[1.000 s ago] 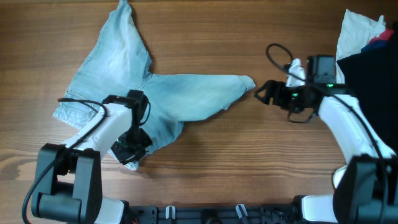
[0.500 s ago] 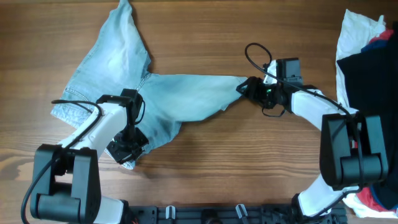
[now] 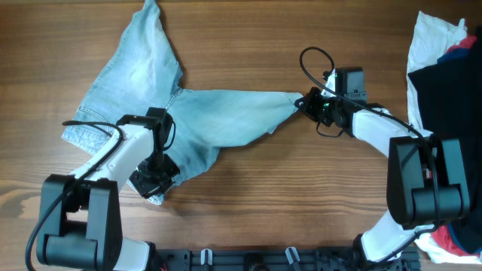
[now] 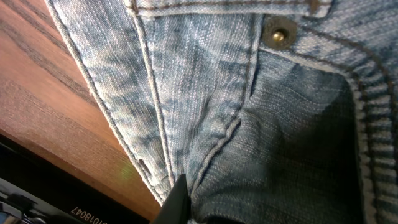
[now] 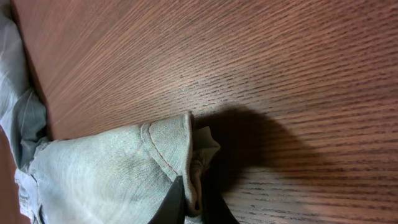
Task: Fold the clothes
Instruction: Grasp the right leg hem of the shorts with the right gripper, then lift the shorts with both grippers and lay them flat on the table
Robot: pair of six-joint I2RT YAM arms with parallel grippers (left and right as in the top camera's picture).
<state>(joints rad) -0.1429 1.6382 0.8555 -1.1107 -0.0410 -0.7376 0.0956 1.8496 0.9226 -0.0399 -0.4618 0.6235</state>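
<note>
The light blue denim shorts (image 3: 188, 113) lie spread on the wooden table, one leg pointing to the back, the other stretched to the right. My left gripper (image 3: 154, 181) is shut on the waistband edge at the front; in the left wrist view denim (image 4: 205, 93) with a brass button fills the frame, and one dark finger (image 4: 177, 200) presses into the fabric. My right gripper (image 3: 305, 102) is shut on the hem corner of the right-hand leg. The right wrist view shows the hem (image 5: 180, 143) bunched between the fingers (image 5: 176, 202).
A pile of white, dark navy and red garments (image 3: 444, 68) sits at the right edge. A black cable (image 3: 310, 59) loops above the right wrist. Bare wood lies between the shorts and the pile. The table's front edge (image 4: 74, 155) is close beside the left gripper.
The right gripper moved left to the end of the shorts' right leg and closed on its hem. The left arm shifted slightly left, still gripping the waistband.
</note>
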